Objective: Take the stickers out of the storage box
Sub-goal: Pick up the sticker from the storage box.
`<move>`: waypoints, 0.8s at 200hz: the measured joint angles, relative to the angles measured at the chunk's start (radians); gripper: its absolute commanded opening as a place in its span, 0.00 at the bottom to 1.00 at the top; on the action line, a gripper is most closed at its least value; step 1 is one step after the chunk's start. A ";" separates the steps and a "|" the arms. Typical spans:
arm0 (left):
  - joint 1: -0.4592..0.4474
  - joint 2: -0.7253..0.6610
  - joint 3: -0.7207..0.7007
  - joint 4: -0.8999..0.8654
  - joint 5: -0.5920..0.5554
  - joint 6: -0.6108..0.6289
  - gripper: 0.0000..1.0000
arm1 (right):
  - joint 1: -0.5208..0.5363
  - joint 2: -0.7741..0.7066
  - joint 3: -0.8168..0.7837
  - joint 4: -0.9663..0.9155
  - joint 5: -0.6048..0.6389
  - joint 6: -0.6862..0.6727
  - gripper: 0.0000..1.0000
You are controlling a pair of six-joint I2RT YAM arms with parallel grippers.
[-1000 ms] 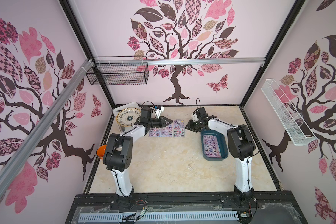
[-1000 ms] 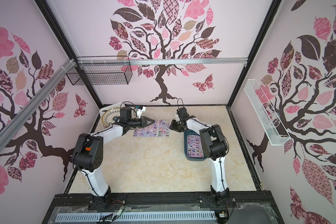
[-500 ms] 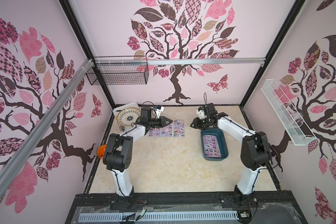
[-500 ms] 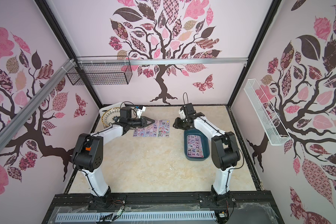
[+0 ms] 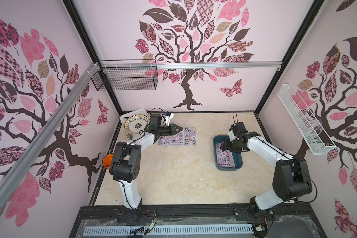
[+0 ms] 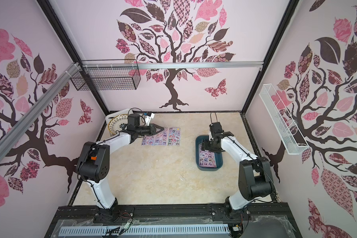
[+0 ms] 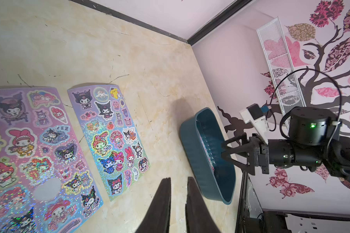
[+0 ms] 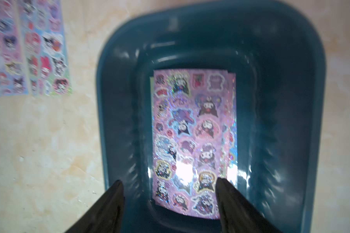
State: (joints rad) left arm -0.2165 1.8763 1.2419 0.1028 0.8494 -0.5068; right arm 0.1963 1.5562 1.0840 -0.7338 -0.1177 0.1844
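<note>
Three stickers (image 5: pixel 176 136), I think, lay flat near the table's (image 5: pixel 173 175) far edge beneath my barely parted, empty left gripper (image 7: pixel 178 179); my right gripper (image 8: pixel 168 180) gaped above the storage box (image 8: pixel 287 90) to pinch its stack (image 8: pixel 192 141).

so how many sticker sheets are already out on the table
3 sticker sheets, side by side in a row on the table: one nearest the patterned plate, a middle one, and one nearest the storage box. Any stacked beneath these would be hidden.

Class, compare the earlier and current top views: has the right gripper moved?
Yes. The right gripper has swung from just outside the storage box's far corner to over the box's far end.
</note>
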 measured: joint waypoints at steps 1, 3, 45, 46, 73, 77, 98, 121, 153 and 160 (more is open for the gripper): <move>0.000 0.000 0.000 0.000 0.000 0.000 0.21 | 0.000 0.000 -0.001 0.000 0.001 -0.001 0.80; -0.001 0.000 0.000 0.001 0.000 0.000 0.21 | 0.000 0.003 -0.001 -0.003 0.006 -0.003 0.80; -0.013 0.000 0.000 -0.001 -0.009 0.001 0.21 | 0.016 0.079 0.037 -0.009 0.039 -0.010 0.86; -0.013 0.000 0.000 -0.001 -0.009 0.001 0.21 | 0.017 0.084 0.039 -0.009 0.040 -0.011 0.87; -0.016 -0.003 0.000 -0.018 -0.017 0.014 0.21 | 0.028 0.172 0.086 -0.020 0.074 -0.014 0.95; -0.016 -0.005 0.000 -0.023 -0.019 0.015 0.21 | 0.028 0.185 0.092 -0.022 0.079 -0.017 0.95; -0.016 -0.020 0.000 -0.036 -0.027 0.026 0.21 | 0.030 0.238 0.117 -0.031 0.093 -0.018 0.96; -0.016 -0.032 0.000 -0.038 -0.034 0.033 0.21 | 0.031 0.261 0.121 -0.037 0.097 -0.018 0.96; -0.016 -0.034 0.000 -0.041 -0.036 0.036 0.21 | 0.043 0.307 0.154 -0.052 0.108 -0.019 0.96; -0.016 -0.034 0.000 -0.041 -0.036 0.037 0.21 | 0.046 0.319 0.163 -0.053 0.111 -0.021 0.96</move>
State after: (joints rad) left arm -0.2325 1.8427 1.2419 0.0616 0.8135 -0.4702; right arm 0.2424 1.8755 1.2472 -0.7868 -0.0063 0.1631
